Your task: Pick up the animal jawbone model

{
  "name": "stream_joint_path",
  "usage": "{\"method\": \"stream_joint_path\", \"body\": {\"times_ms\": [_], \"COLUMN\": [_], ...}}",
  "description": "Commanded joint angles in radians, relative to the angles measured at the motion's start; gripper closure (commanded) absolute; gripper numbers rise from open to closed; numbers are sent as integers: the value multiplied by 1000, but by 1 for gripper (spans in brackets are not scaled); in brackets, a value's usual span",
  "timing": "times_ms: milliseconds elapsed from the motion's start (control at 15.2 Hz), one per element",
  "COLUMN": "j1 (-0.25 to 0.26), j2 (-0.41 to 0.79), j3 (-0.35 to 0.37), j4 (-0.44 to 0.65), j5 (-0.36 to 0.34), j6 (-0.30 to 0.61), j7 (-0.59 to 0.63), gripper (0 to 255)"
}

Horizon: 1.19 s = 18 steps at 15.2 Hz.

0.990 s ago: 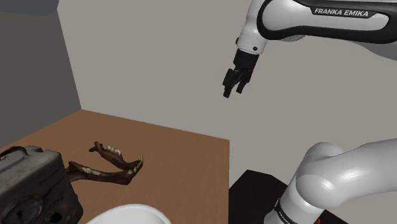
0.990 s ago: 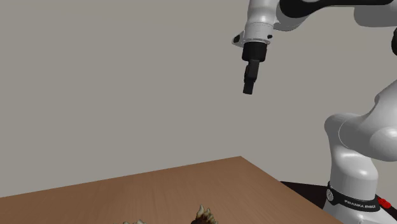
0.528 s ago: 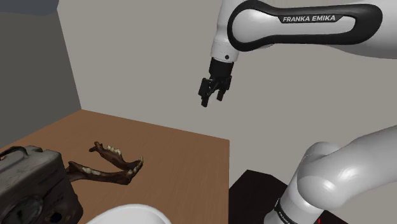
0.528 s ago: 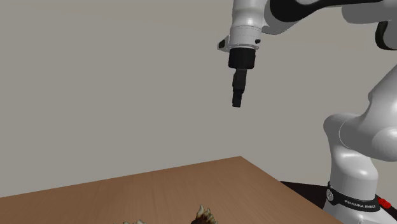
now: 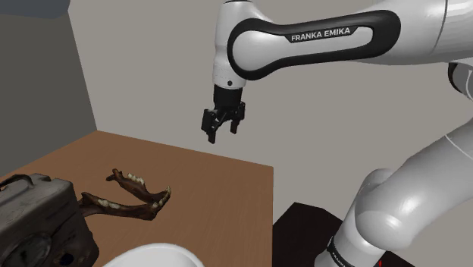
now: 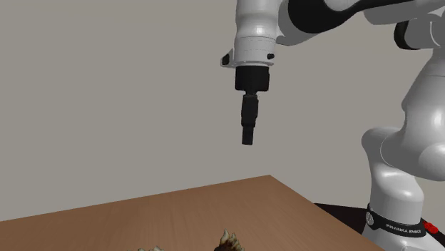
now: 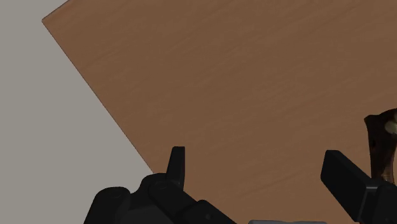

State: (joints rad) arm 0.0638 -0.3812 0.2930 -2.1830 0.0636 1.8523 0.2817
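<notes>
the gripper [image 5: 221, 135] hangs high above the table's [image 5: 227, 186] far edge, fingers apart and empty, pointing down, likely for a descent from above. the jawbone [image 5: 129, 199] lies flat, well in from that edge, beside a dark case [image 5: 38, 220].

Here's the arm [image 5: 409, 205], glossy white, all fat rounded shells, with dark charcoal bands at the joints. Along the upper link runs a black inset panel [image 5: 303, 45], white capitals on it: FRANKA EMIKA. Low down, a black ring [image 6: 399, 227] carries the same name in tiny white letters, a touch of red beside it. The wrist goes white cylinder, black collar, then the all-black gripper [image 5: 221, 135] with slim, square-tipped fingers [image 7: 177, 162].
</notes>
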Motion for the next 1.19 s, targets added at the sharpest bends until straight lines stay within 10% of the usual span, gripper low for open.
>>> {"method": "stream_joint_path", "body": {"times_ms": [0, 1122], "j1": [7, 172], "j2": [60, 729], "j3": [36, 201], "j4": [24, 519], "j5": [-8, -267], "j6": [22, 13], "j7": [43, 420], "gripper": [0, 0]}}
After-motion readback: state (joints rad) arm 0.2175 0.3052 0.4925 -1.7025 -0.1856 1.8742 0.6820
